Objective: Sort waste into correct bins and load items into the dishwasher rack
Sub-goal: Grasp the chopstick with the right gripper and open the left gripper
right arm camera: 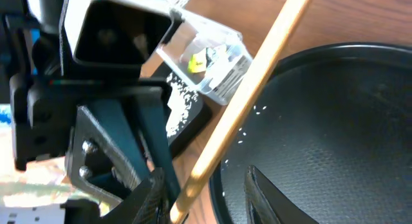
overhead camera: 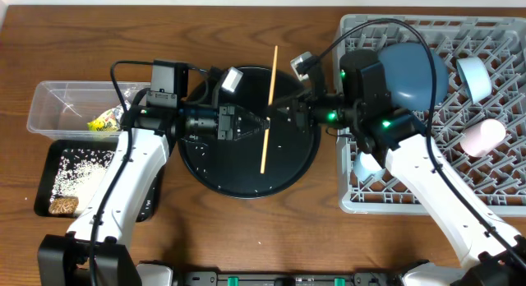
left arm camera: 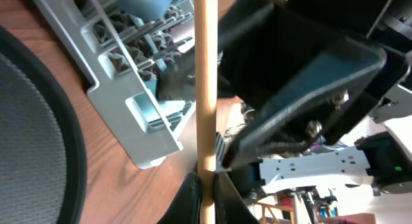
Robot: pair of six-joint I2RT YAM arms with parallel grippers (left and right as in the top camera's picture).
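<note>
A thin wooden chopstick [overhead camera: 269, 109] hangs above the large round black tray [overhead camera: 246, 177], and my left gripper [overhead camera: 261, 123] is shut on it. In the left wrist view the chopstick [left arm camera: 206, 89] runs straight up from my left gripper [left arm camera: 207, 188]. My right gripper [overhead camera: 286, 113] comes in from the rack side and is open. Its jaws straddle the chopstick [right arm camera: 248, 95]. The stick lies against one finger of my right gripper [right arm camera: 206, 185] and stands clear of the other. The dishwasher rack [overhead camera: 353, 202] holds the dark blue bowl [overhead camera: 415, 72], the light blue cup [overhead camera: 474, 76] and the pink cup [overhead camera: 483, 136].
At the left, the clear tub [overhead camera: 49, 97] holds the yellow-green wrapper [overhead camera: 105, 122]. The shallow black tray [overhead camera: 148, 200] in front of it holds white rice grains [overhead camera: 82, 167] and a brown lump [overhead camera: 63, 205]. A few rice grains [right arm camera: 257, 110] lie on the round tray.
</note>
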